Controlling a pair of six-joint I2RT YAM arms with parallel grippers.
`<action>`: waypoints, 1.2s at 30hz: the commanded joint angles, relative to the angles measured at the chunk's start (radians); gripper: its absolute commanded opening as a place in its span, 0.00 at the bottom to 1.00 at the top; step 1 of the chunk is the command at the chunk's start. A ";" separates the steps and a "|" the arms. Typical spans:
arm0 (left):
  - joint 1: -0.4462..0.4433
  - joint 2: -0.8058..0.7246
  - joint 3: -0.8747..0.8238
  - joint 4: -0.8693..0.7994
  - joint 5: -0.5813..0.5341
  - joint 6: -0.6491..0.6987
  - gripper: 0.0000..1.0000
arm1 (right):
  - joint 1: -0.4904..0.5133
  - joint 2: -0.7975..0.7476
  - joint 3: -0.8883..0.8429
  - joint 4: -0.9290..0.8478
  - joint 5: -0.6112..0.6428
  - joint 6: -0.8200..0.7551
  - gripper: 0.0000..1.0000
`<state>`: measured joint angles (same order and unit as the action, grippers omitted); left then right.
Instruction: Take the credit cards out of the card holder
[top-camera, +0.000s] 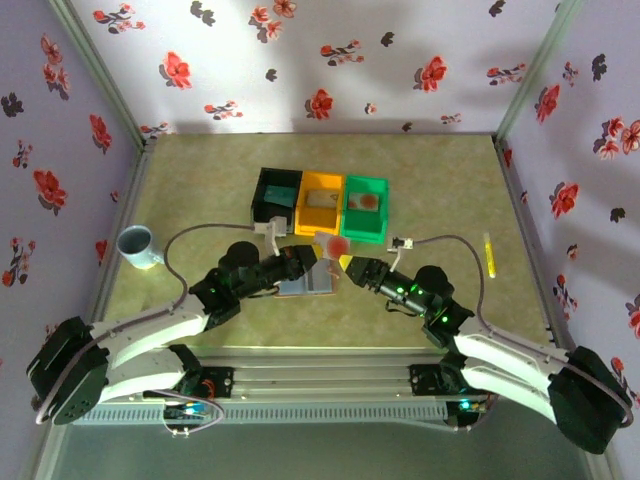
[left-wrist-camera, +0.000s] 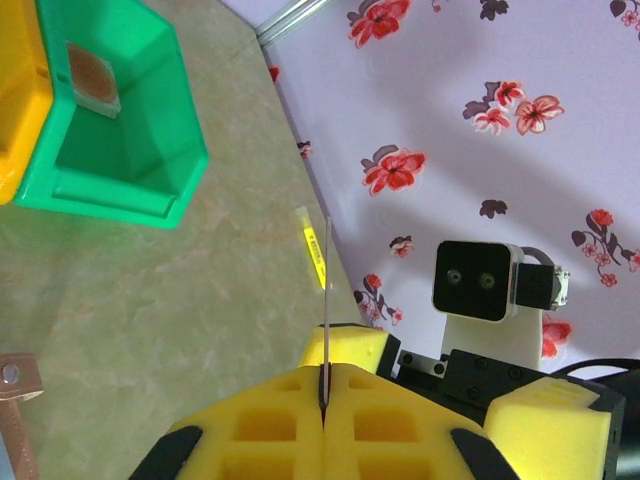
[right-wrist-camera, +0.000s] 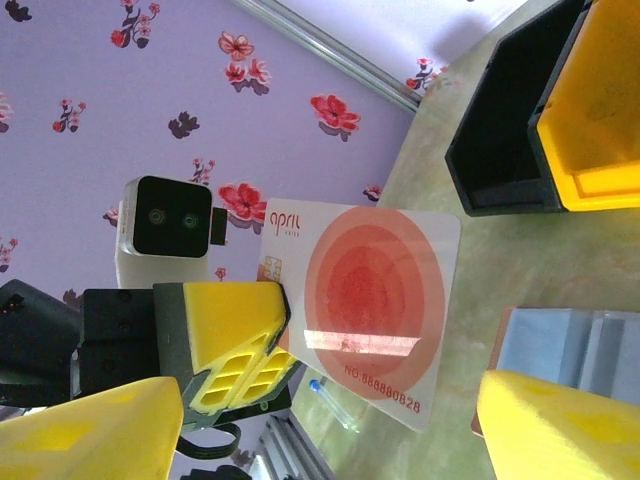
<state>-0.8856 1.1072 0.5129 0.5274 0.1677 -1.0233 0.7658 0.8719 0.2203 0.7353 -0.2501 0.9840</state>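
Evidently your left hand (left-wrist-camera: 323, 385) grips the pale card (right-wrist-camera: 370, 310) on edge, clear of the open card holder (top-camera: 305, 285), probably so your spread right hand (right-wrist-camera: 330, 428) can take it.

1. Left arm (top-camera: 150, 325) and right arm (top-camera: 505, 350): white shells, black joints, bulky black bases flanking the ribbed silver rail (top-camera: 320, 375).
2. Grey cables (top-camera: 185, 240) loop off both wrists, beyond the rail.
3. Left gripper (left-wrist-camera: 323, 385): yellow foam pads (left-wrist-camera: 260, 430) with square cut-outs.
4. Green light (top-camera: 400, 292) glowing on the right arm!
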 joint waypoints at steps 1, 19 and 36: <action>-0.013 0.002 -0.011 0.049 0.024 -0.004 0.00 | 0.006 -0.008 0.006 0.024 0.025 -0.052 0.76; -0.042 -0.015 -0.035 0.051 0.059 0.015 0.00 | 0.006 -0.008 0.003 0.041 0.002 -0.079 0.40; -0.042 -0.001 -0.021 0.034 0.064 0.024 0.08 | 0.006 -0.004 0.007 0.039 -0.010 -0.094 0.03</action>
<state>-0.9199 1.1065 0.4885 0.5503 0.2108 -1.0218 0.7658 0.8753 0.2203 0.7464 -0.2432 0.9142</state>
